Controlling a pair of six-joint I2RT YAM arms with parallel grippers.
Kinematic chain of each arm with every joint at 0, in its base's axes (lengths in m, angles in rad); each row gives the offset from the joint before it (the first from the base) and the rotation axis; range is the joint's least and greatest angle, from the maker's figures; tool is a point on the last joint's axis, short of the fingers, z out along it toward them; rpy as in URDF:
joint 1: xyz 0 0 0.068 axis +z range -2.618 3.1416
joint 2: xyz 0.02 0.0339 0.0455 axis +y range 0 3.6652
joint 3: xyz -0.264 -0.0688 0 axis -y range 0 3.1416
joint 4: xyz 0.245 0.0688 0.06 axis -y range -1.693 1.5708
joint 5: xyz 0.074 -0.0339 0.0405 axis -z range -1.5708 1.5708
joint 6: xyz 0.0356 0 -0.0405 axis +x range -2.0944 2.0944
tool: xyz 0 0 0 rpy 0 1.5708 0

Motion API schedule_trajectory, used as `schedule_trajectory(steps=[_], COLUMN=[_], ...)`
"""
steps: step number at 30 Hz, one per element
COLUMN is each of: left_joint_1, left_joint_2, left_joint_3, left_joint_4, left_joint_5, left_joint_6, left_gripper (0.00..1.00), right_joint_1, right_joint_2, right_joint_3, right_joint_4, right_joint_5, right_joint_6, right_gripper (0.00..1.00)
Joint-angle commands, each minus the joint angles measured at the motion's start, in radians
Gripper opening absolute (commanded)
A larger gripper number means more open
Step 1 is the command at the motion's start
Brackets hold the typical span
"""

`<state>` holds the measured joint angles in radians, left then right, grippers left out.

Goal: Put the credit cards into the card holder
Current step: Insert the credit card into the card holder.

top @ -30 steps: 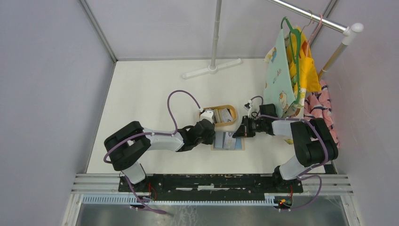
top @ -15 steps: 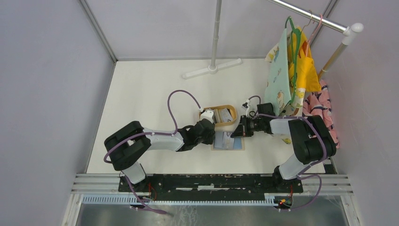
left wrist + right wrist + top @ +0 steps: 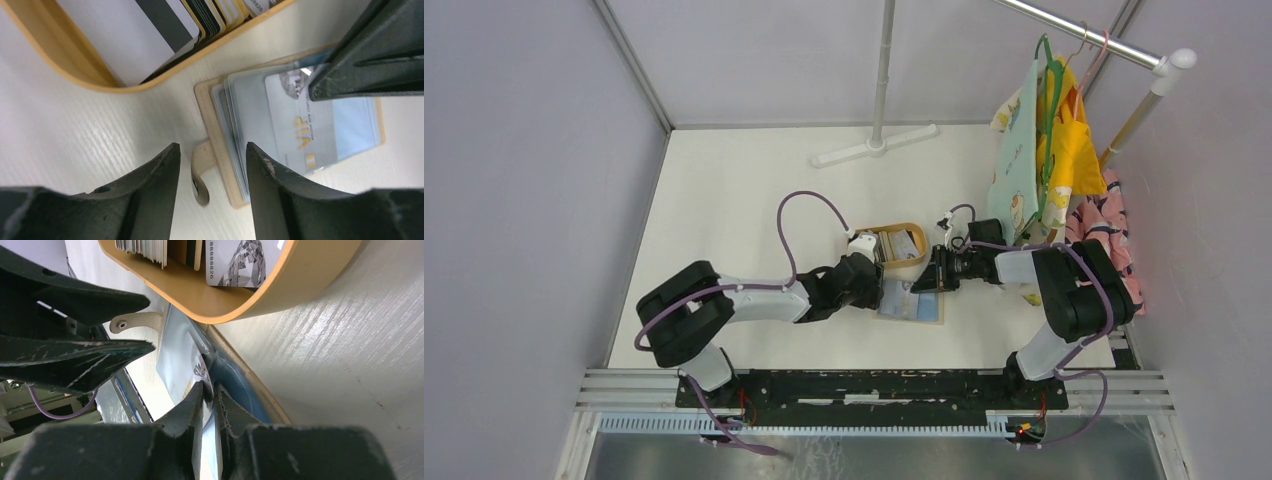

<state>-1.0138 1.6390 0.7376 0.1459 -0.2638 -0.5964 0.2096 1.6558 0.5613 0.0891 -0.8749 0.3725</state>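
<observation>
Card holder point(image 3: 911, 299) lies open and flat on the bench point(image 3: 744, 200), blue lining up. It sits on the near side of the oval wooden tray point(image 3: 924, 252), right by its rim. Its snap strap point(image 3: 200, 172) sticks out sideways, unfastened.

Progress:
- One silver VIP card point(image 3: 305, 132) sits mostly inside a clear sleeve of the holder. I'd call it in or nearly in, but I can't confirm how deep it sits.
- The other credit cards point(image 3: 150, 30) stand on edge in the tray: a white one with a black stripe, dark ones, a grey diamond-print one.
- My read is early stage, with one card handled and most of the job left.

My right hand point(image 3: 209, 390) has its fingertips down at the VIP card's edge. The jaws are almost together, with a thin slit between them. I can't tell whether they pinch the card or sleeve, or sit clear of it.

My left hand point(image 3: 211, 155) is released and grips nothing. Its jaws are apart, low over the bench, straddling the strap at the holder's edge. I can't tell whether a finger presses on the holder.

Hard to see:
- Top view: both hands cover parts of the holder, and the cards are too small to count.
- More sleeves fan out beside the VIP card; it's unclear whether any of them is loaded.
- Right wrist view: my own fingers hide the card's edge.
- The tray is cut off in both wrist views, so the remaining count is unknown.
</observation>
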Motion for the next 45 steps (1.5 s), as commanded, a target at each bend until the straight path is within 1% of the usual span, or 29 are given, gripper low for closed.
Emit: schedule_trajectory(steps=[1,5,6,9,11,14,18,22,27,34,37,39,41,42,45], left_joint_1=[-0.022,-0.049,-0.058,-0.091,-0.125,-0.159,-0.186,-0.212,-0.228,-0.239,-0.240,-0.240,-0.240,-0.240,-0.240], left_joint_2=[-0.146,-0.226,-0.231,-0.199,-0.145,-0.056,0.055,0.150,0.251,0.314,0.342,0.352,0.359,0.362,0.368], left_joint_3=[-0.014,-0.021,-0.021,-0.013,0.019,0.094,0.203,0.289,0.412,0.501,0.531,0.540,0.545,0.549,0.555], left_joint_4=[-0.065,-0.060,-0.039,0.069,0.098,0.094,0.023,-0.024,-0.166,-0.282,-0.320,-0.332,-0.345,-0.360,-0.385], left_joint_5=[-0.036,0.007,0.033,0.136,0.152,0.125,0.057,0.002,-0.088,-0.201,-0.227,-0.241,-0.266,-0.282,-0.318], left_joint_6=[0.032,0.024,0.015,-0.029,-0.055,-0.079,-0.095,-0.108,-0.126,-0.135,-0.139,-0.138,-0.141,-0.142,-0.150], left_gripper=[0.59,0.60,0.58,0.47,0.40,0.33,0.26,0.23,0.18,0.18,0.21,0.26,0.34,0.39,0.45], right_joint_1=[-0.001,-0.004,-0.004,-0.006,-0.008,-0.012,-0.012,-0.012,-0.013,-0.014,-0.014,-0.014,-0.015,-0.015,-0.015], right_joint_2=[0.019,0.020,0.021,0.024,0.025,0.024,0.026,0.027,0.029,0.030,0.031,0.030,0.031,0.031,0.032], right_joint_3=[0.005,0.005,0.005,0.006,0.007,0.008,0.009,0.011,0.011,0.012,0.012,0.014,0.014,0.014,0.015], right_joint_4=[0.006,0.005,0.003,0.004,0.001,0.001,-0.002,-0.003,-0.004,-0.007,-0.006,-0.006,-0.007,-0.007,-0.008], right_joint_5=[0.039,0.040,0.042,0.042,0.043,0.045,0.045,0.043,0.042,0.042,0.039,0.039,0.036,0.035,0.032], right_joint_6=[-0.027,-0.030,-0.031,-0.034,-0.036,-0.039,-0.042,-0.044,-0.044,-0.045,-0.046,-0.046,-0.047,-0.048,-0.049], right_gripper=[0.17,0.17,0.18,0.18,0.18,0.18,0.18,0.18,0.18,0.19,0.19,0.20,0.21,0.24,0.31])
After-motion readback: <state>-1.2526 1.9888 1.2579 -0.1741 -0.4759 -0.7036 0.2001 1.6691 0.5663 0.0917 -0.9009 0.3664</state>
